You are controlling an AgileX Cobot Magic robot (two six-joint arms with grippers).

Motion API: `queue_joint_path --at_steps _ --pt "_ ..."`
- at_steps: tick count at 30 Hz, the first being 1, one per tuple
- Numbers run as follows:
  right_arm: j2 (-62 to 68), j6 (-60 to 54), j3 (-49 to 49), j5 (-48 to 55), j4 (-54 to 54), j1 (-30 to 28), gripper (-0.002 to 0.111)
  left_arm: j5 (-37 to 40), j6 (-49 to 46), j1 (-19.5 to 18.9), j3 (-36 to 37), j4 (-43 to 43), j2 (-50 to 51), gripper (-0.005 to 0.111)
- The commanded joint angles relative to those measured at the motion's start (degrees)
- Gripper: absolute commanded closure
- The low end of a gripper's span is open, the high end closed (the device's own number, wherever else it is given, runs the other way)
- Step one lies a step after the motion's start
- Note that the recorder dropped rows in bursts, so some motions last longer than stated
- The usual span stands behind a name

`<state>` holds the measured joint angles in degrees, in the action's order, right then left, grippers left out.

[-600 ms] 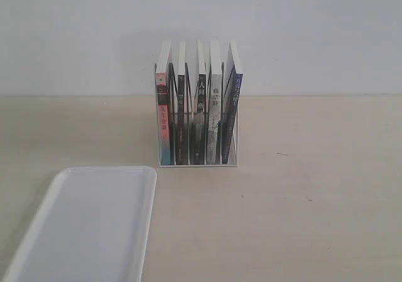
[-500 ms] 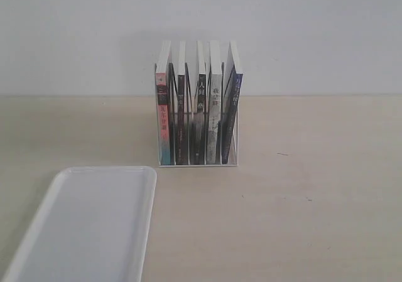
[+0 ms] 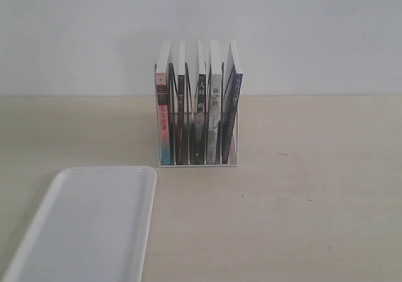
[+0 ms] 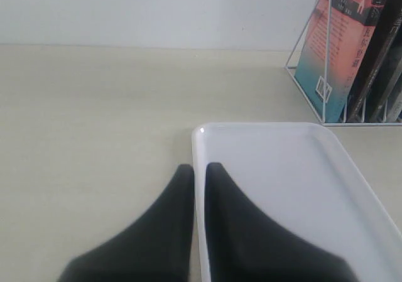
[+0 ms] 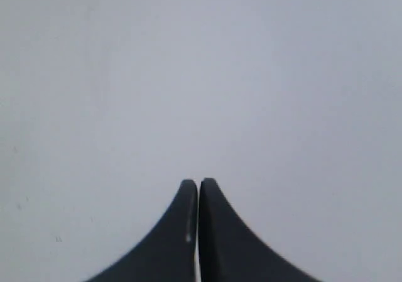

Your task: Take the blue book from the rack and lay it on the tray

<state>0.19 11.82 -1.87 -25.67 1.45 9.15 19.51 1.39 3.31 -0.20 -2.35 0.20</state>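
The white wire rack [image 3: 198, 164] stands mid-table against the wall and holds several upright books. The blue book [image 3: 232, 109] is in the rightmost slot, leaning a little, its dark blue spine facing the camera. The white tray [image 3: 94, 225] lies flat at the front left. Neither gripper shows in the exterior view. In the left wrist view my left gripper [image 4: 200, 167] is shut on nothing, its fingertips in line with the tray's [image 4: 282, 188] left rim, with the rack [image 4: 312, 81] beyond. My right gripper [image 5: 198, 183] is shut, facing a blank pale surface.
A pink-and-teal book [image 3: 163, 122] fills the rack's leftmost slot, nearest the tray, with black-spined [image 3: 180, 119] and pale grey-spined [image 3: 213, 119] books between it and the blue one. A white wall rises right behind the rack. Bare beige tabletop [image 3: 314, 194] lies to the right.
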Motion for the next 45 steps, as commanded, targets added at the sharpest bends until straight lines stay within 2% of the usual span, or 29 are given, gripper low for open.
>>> queue_joint_path --at_steps 1,2,3,4,6,8,10,13,14,19,22,27,30,36,45 --pt "4.3 0.3 -16.2 6.7 -0.6 -0.3 0.108 -0.2 0.5 -0.2 0.2 0.1 -0.2 0.101" --pt "6.3 0.2 -20.4 9.8 -1.0 -0.3 0.108 -0.2 0.5 -0.2 0.2 0.1 -0.2 0.101" --pt "12.3 0.3 -28.6 19.7 -2.2 0.0 0.108 -0.2 0.5 -0.2 0.2 0.1 -0.2 0.101" --pt "15.6 0.3 -31.7 24.8 -2.2 0.0 0.108 -0.2 0.5 -0.2 0.2 0.1 -0.2 0.101" --pt "28.4 -0.9 -43.2 54.9 -1.4 0.1 0.108 -0.2 0.5 -0.2 0.2 0.1 -0.2 0.101" --pt "37.4 -1.9 -47.5 71.8 -1.4 0.1 0.108 -0.2 0.5 -0.2 0.2 0.1 -0.2 0.101" --pt "44.4 -1.8 -48.1 79.9 -0.2 0.1 0.108 -0.2 0.5 -0.2 0.2 0.1 -0.2 0.101" --pt "50.5 -3.1 -48.0 84.0 1.5 0.1 0.108 -0.2 0.5 -0.2 0.2 0.1 -0.2 0.101" --pt "52.6 -11.0 -48.0 86.3 6.4 0.1 0.108 -0.2 0.5 -0.2 0.2 0.1 -0.2 0.101" --pt "59.8 -38.0 -48.0 91.7 35.4 0.5 0.108 -0.2 0.5 -0.2 0.2 0.1 -0.2 0.101" --pt "62.8 -41.8 -48.0 88.3 43.4 5.2 0.108 -0.2 0.5 -0.2 0.2 0.1 -0.2 0.101" --pt "67.1 -39.1 -49.0 74.4 41.6 18.9 0.108 -0.2 0.5 -0.2 0.2 0.1 -0.2 0.101" --pt "71.5 -31.7 -53.1 68.6 34.3 24.7 0.108 -0.2 0.5 -0.2 0.2 0.1 -0.2 0.101" --pt "81.0 -13.5 -68.1 71.1 14.7 25.8 0.108 -0.2 0.5 -0.2 0.2 0.1 -0.2 0.101" --pt "92.6 -10.3 -86.6 71.0 7.8 25.8 0.108 -0.2 0.5 -0.2 0.2 0.1 -0.2 0.101"
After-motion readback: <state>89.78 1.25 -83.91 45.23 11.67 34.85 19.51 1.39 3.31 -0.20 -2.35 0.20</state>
